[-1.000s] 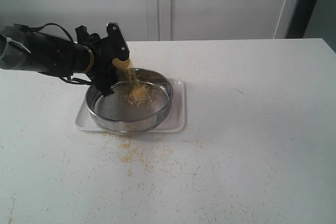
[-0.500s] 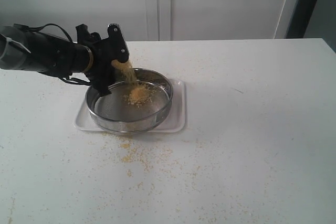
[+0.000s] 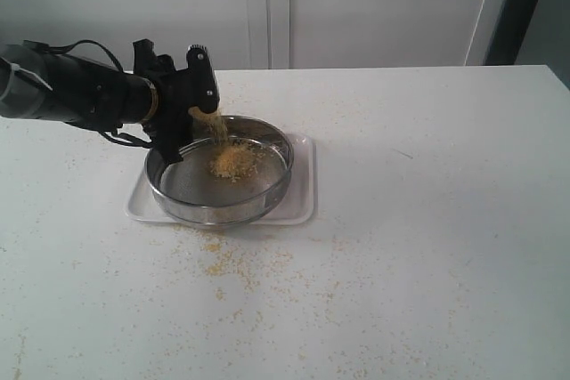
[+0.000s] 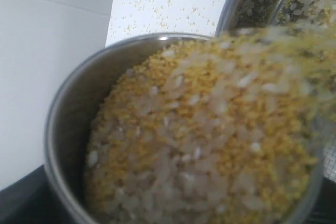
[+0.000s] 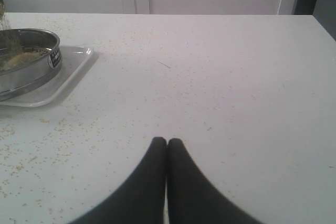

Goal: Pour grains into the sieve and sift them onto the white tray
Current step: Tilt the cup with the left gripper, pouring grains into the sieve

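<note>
The left pincer (image 3: 184,102) grips a small rounded steel cup (image 4: 67,114), its black fingers standing wide around the smooth, shiny wall. The cup is tipped above the sieve (image 3: 223,212) and is full of the grains (image 4: 210,145), fine yellow granules mixed with larger whitish rice-like pieces. A thin yellow stream falls from its lip onto a small heap on the fine wire mesh. The sieve is round and shallow with a bright steel band. It sits in the white tray (image 3: 303,195), which is flat and rectangular with rounded corners and a low rim. Loose yellow specks (image 3: 223,262) dot the matte white worktop (image 3: 427,220) in front of the tray. The right pincer (image 5: 167,143) is closed, its dark tapered fingertips touching, well apart from the tray.
</note>
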Tool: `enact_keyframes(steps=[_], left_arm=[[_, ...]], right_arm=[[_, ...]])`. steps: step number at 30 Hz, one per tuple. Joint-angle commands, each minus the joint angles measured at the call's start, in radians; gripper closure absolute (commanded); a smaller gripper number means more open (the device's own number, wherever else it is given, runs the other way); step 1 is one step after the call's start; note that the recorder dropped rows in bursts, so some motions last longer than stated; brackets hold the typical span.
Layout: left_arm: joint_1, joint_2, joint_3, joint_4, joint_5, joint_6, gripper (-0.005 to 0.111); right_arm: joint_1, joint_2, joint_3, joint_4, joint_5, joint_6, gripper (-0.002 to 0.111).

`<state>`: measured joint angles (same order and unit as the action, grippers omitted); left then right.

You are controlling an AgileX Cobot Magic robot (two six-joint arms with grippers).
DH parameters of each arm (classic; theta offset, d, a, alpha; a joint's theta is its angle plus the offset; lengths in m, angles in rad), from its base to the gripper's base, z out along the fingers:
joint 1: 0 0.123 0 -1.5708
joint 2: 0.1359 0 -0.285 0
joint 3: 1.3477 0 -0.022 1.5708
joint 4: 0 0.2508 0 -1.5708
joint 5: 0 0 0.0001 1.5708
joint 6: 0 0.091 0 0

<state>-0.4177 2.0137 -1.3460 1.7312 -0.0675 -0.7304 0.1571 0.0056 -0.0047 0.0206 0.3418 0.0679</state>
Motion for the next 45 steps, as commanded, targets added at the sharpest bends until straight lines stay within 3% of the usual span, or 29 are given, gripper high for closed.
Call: enact_keyframes(steps=[1, 13, 45], left_arm=[[-0.004, -0.011, -0.01, 0.013, 0.008, 0.013, 0.107], [-0.021, -0.011, -0.013, 0.013, 0.009, 0.101, 0.107], [-0.025, 0.02, -0.062, 0.013, 0.106, 0.127, 0.107]], right_arm=[[-0.009, -0.006, 0.005, -0.004, -0.007, 0.006, 0.108], [-0.009, -0.006, 0.005, -0.004, -0.007, 0.006, 0.108], [-0.009, -0.006, 0.005, -0.004, -0.007, 0.006, 0.108]])
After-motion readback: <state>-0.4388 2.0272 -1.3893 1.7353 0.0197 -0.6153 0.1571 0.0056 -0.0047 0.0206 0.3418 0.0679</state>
